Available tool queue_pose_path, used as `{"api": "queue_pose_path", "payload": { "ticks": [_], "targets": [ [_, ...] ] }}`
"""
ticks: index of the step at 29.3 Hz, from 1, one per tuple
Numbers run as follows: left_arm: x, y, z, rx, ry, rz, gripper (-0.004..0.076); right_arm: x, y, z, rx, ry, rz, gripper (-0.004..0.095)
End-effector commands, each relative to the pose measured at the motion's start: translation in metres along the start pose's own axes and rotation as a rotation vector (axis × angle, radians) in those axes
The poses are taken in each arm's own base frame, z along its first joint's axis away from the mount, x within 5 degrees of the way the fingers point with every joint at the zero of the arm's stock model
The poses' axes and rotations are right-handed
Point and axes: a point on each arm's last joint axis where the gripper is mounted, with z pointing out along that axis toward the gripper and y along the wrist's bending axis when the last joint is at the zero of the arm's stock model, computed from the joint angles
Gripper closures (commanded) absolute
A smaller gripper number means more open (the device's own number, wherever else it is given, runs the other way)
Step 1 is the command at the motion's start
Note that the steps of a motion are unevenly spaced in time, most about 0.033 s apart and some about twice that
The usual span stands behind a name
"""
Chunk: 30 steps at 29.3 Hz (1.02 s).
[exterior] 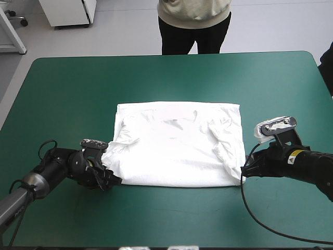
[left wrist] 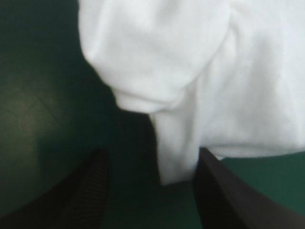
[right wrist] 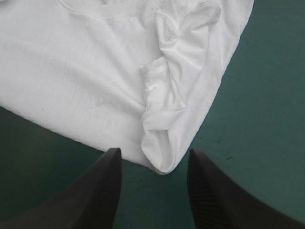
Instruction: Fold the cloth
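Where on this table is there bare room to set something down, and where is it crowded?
The widest bare teal-green cover lies between the T-shirt and the table's far edge, plus bands at both far corners. Crowded: the shirt's near corners, where the open left claw and right claw sit. The near strip between the arms is narrower.

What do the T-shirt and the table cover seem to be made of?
T-shirt: soft, thin fabric, probably cotton, matte; it wrinkles and bunches at the sleeves. Cover: smooth teal-green sheet with a faint sheen, perhaps vinyl or rubber; hard to tell.
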Motion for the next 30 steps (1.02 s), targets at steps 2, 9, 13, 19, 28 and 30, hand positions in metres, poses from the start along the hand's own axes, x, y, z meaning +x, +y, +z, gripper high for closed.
{"api": "queue_pose_path", "payload": {
  "ticks": [2,9,13,19,28,30],
  "targets": [
    [-0.009,-0.009,0.002,0.083,-0.063,-0.035,0.0564,-0.007,0.001,-0.009,-0.001,-0.063,0.000,0.0494],
    [-0.009,-0.009,0.002,0.080,-0.065,0.018,0.0733,-0.001,-0.003,-0.006,0.034,0.004,-0.020,0.0494],
    [-0.009,-0.009,0.002,0.080,-0.065,0.018,0.0733,0.008,-0.005,0.013,0.032,0.100,-0.010,0.0494],
    [-0.009,-0.009,0.002,0.079,-0.062,0.020,0.0733,0.011,-0.012,0.050,0.037,0.168,0.001,0.0493],
    [-0.007,-0.009,0.002,0.083,-0.039,0.021,0.0733,0.011,-0.016,0.095,0.006,0.321,0.046,0.0433],
    [-0.006,-0.009,0.002,0.084,-0.035,0.021,0.0733,0.011,-0.015,0.103,-0.023,0.341,0.051,0.0434]
  ]
}}
